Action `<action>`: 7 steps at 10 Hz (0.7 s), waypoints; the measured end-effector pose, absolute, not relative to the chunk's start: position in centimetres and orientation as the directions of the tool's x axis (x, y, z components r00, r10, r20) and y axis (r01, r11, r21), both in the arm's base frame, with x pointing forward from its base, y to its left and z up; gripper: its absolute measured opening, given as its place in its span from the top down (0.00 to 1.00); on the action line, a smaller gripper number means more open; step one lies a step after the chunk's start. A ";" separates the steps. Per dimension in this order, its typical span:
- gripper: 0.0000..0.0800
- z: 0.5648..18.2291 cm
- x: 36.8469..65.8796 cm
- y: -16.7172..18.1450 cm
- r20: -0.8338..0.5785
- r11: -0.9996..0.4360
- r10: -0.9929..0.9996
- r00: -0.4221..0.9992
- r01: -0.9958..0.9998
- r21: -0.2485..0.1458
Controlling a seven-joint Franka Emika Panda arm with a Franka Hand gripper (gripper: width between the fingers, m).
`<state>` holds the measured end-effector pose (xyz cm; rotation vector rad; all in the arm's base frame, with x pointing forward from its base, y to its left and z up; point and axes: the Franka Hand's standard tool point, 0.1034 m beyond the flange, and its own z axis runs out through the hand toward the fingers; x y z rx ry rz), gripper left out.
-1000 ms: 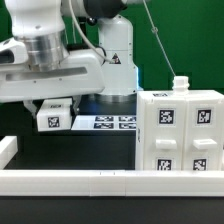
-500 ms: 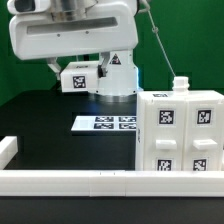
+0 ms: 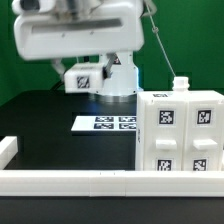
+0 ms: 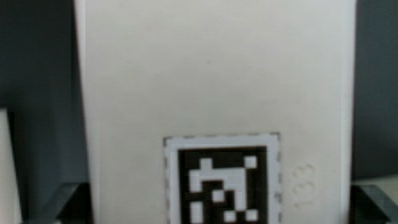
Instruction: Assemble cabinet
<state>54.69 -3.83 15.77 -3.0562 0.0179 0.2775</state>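
Note:
The cabinet (image 3: pixel 180 135), a large white box with square tags on its front, stands at the exterior view's right. My gripper (image 3: pixel 84 70) hangs high above the table, left of the cabinet and well apart from it. It is shut on a white tagged panel (image 3: pixel 80 82) that hangs in the air. In the wrist view this panel (image 4: pixel 196 80) fills most of the picture, with its tag near my gripper (image 4: pixel 217 205). A dark fingertip (image 4: pixel 64 204) shows at each side edge of the panel.
The marker board (image 3: pixel 105 123) lies flat on the black table behind and left of the cabinet. A white rail (image 3: pixel 90 181) runs along the front edge, with another rail running back at the left. A small white knob-like part (image 3: pixel 179 84) stands on the cabinet's top.
The arm has risen and swung toward the exterior view's right, carrying the tagged panel from just above the table to high over the marker board.

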 end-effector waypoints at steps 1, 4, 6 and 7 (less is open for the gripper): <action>0.30 17.1 55.8 -2.5 -0.169 -0.997 0.002 0.986 -0.010 -0.073; 0.30 19.3 57.5 0.6 -0.162 -0.996 -0.054 0.985 -0.065 -0.060; 0.30 19.0 57.4 0.4 -0.167 -0.996 -0.059 0.984 -0.069 -0.058; 0.30 19.0 57.5 0.4 -0.167 -0.996 -0.058 0.984 -0.069 -0.058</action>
